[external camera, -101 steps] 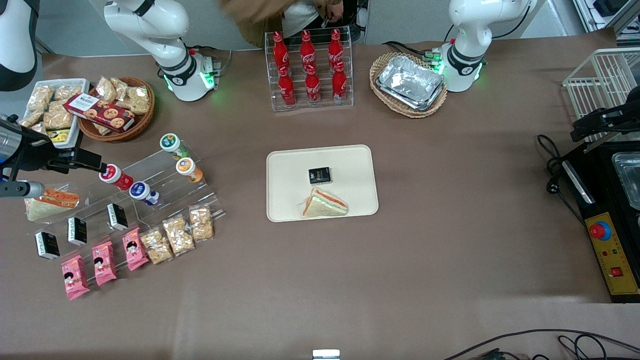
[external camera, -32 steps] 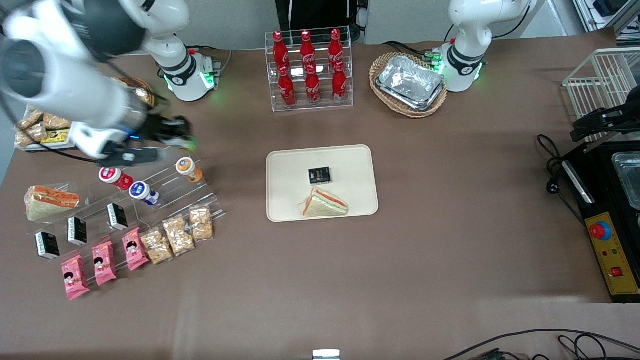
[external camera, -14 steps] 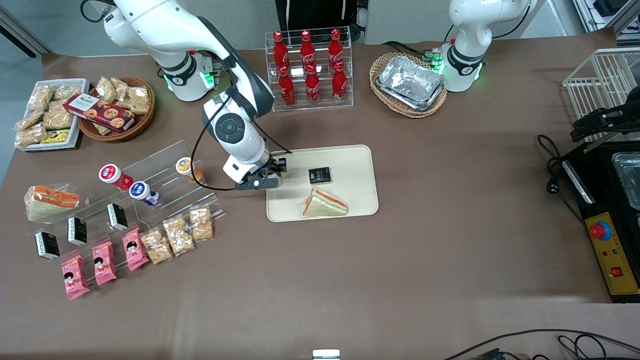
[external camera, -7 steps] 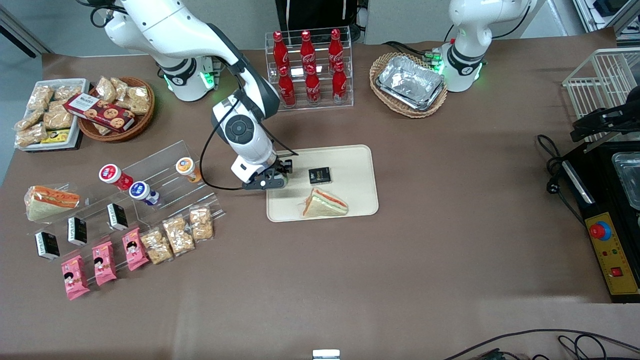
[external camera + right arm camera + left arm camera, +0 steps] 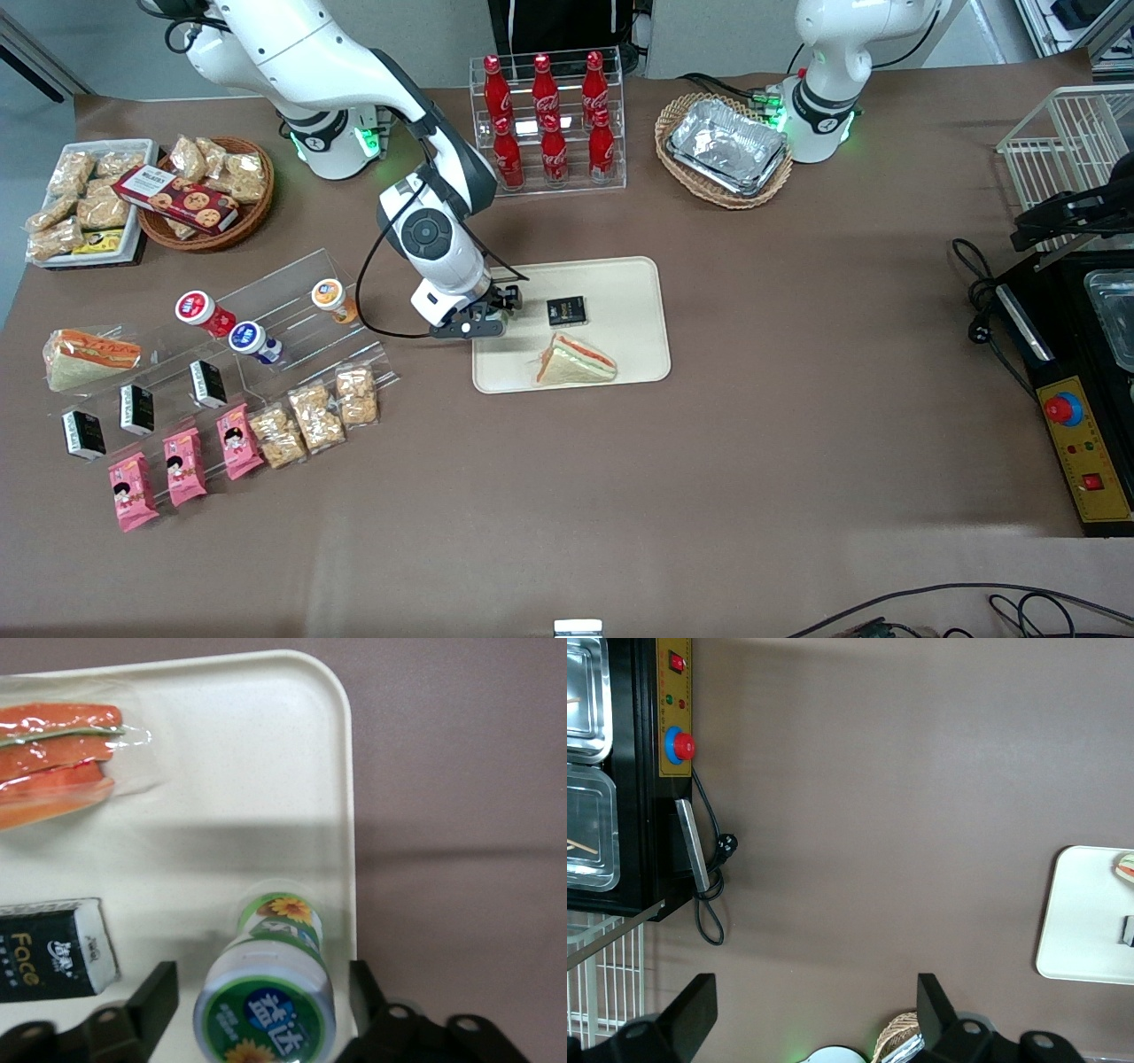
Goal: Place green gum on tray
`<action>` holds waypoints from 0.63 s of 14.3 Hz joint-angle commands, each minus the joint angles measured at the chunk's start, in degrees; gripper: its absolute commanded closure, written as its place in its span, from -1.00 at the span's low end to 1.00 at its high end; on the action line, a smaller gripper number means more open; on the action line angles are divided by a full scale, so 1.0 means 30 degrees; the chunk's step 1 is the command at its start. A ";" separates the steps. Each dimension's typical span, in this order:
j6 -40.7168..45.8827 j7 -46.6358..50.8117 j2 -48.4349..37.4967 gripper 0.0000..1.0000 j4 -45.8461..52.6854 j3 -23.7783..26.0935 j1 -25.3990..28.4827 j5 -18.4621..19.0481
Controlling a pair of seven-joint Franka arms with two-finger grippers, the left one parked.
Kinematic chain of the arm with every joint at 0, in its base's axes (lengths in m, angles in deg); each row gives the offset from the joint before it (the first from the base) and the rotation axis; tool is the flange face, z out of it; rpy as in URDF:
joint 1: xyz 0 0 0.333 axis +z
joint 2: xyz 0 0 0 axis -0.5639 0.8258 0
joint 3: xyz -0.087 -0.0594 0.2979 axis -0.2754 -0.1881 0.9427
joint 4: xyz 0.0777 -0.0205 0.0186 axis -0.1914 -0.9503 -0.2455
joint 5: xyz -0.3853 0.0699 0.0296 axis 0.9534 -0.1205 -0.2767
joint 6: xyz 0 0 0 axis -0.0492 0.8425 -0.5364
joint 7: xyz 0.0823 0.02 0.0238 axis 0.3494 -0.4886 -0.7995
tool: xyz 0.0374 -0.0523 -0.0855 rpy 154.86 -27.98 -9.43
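Front view, mid-frame: the right arm's black two-finger gripper (image 5: 493, 312) is hanging over the working-arm edge of the large flat cream rectangular tray (image 5: 620, 283), hiding what is under it. Only the right wrist view is showing the small pale-green gum bottle with white-and-green lid (image 5: 270, 992). It is sitting on the tray just inside the rim, between spread fingers (image 5: 164, 988) that are not touching it, near a black packet (image 5: 49, 948) and a wrapped sandwich (image 5: 62, 753).

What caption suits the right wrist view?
Open gripper straddles the green gum on the tray, beside a sandwich.
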 commanded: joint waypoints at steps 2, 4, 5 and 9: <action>0.0442 -0.0311 -0.1117 -0.96 0.0111 -0.0342 -0.0618 -0.0254; 0.2428 -0.1564 -0.2668 -0.96 0.0169 -0.0343 -0.2138 -0.0253; 0.3570 -0.2616 -0.3401 -0.96 0.0198 -0.0343 -0.3016 -0.0253; 0.7993 -0.6454 -0.6652 -0.97 0.0723 -0.0372 -0.6385 -0.0253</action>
